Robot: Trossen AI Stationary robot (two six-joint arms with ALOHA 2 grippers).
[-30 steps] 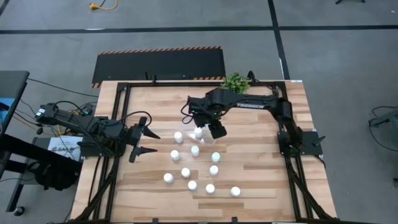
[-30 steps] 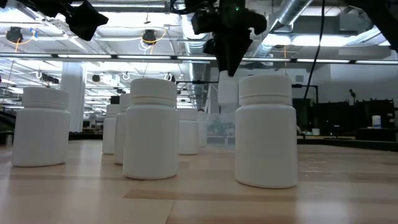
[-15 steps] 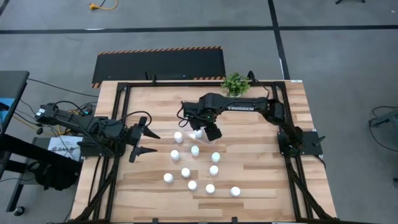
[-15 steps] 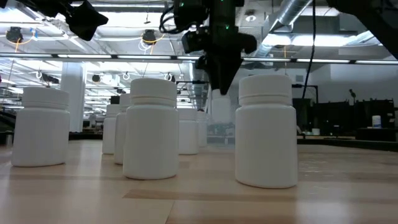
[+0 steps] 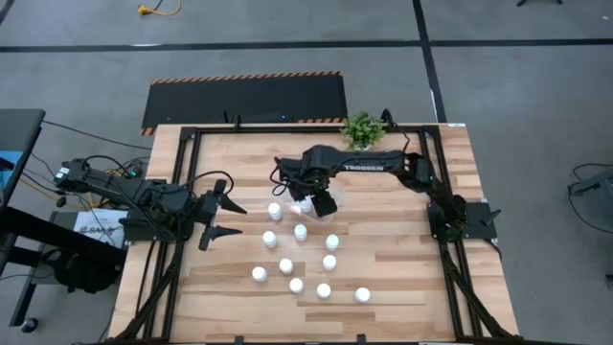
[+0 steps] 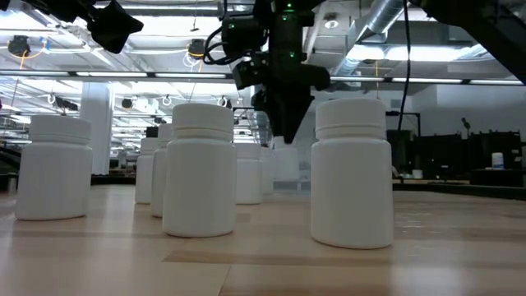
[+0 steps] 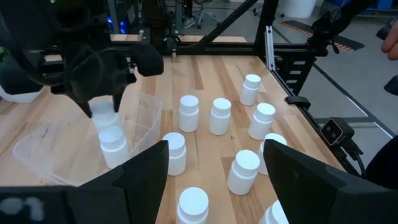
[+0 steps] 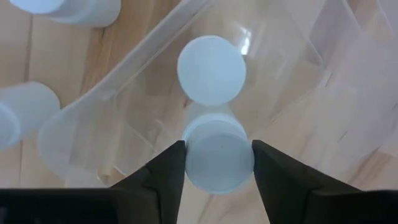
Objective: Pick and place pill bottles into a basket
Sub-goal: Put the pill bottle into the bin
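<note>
Several white pill bottles [image 5: 301,232] stand upright on the wooden table. The clear basket [image 7: 149,109] sits at the far middle, and one bottle [image 8: 211,70] stands inside it. My right gripper [image 5: 323,202] points down into the basket, shut on another pill bottle [image 8: 217,155] right beside that one. The held bottle's base is hidden, so I cannot tell whether it stands on the basket's floor. My left gripper [image 5: 235,219] waits open at the table's left, pointing at the bottles and holding nothing. My right gripper pinches the pill bottle by two opposite sides of its upper part [image 8: 189,158], one finger on each side. The fingers [image 7: 81,99] come from above and point down. The bottle stays upright, inside the basket's walls.
A small green plant [image 5: 363,127] stands at the table's far edge, behind the right arm. A black frame [image 5: 192,172] runs around the tabletop. Loose bottles crowd the middle and near part. Bare wood lies to the right [image 5: 402,240].
My right gripper has come down with the bottle into the basket and shifted a little toward the table's left. The bottle has stayed upright between the fingers.
</note>
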